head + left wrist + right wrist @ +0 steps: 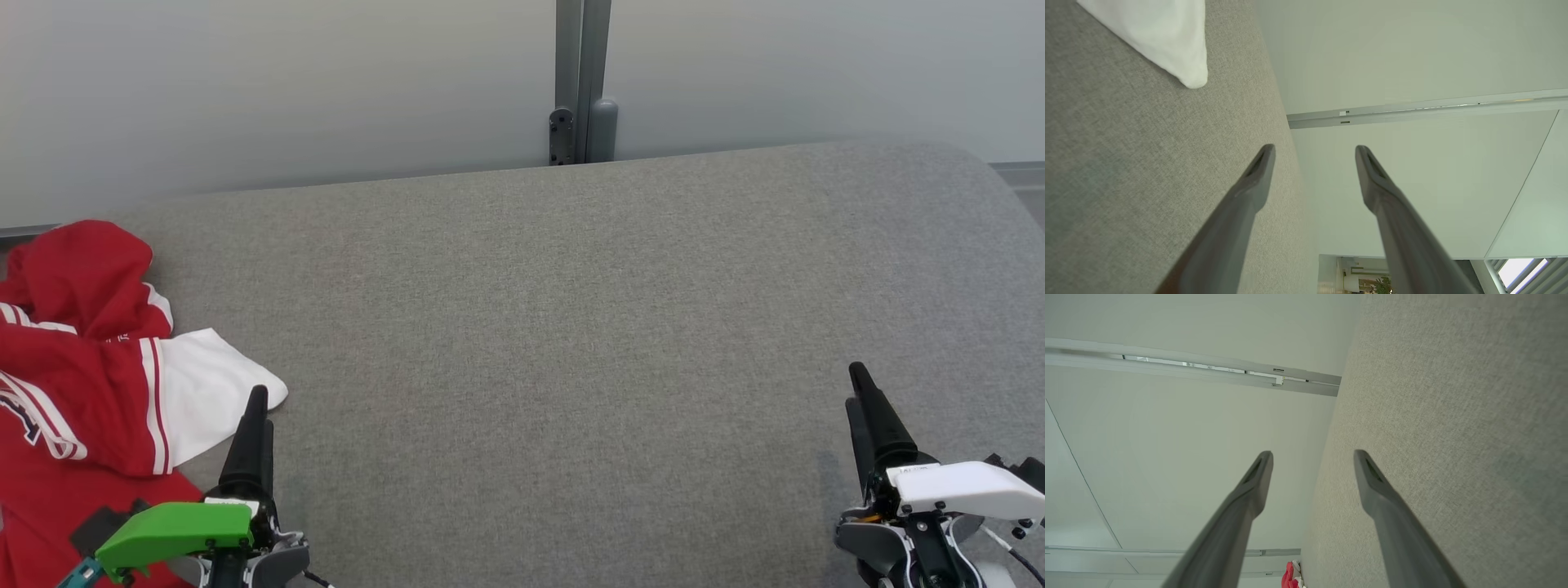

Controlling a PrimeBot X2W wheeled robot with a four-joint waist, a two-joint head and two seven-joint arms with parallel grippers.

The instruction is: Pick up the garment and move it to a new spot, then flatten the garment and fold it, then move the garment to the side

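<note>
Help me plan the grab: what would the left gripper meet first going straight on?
For the left gripper it looks free to the pale wall; the white sleeve lies off line, depth unclear.

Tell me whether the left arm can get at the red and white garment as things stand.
Probably yes. The left gripper stands open close by the white sleeve of the garment, and nothing lies between them on the grey surface.
</note>
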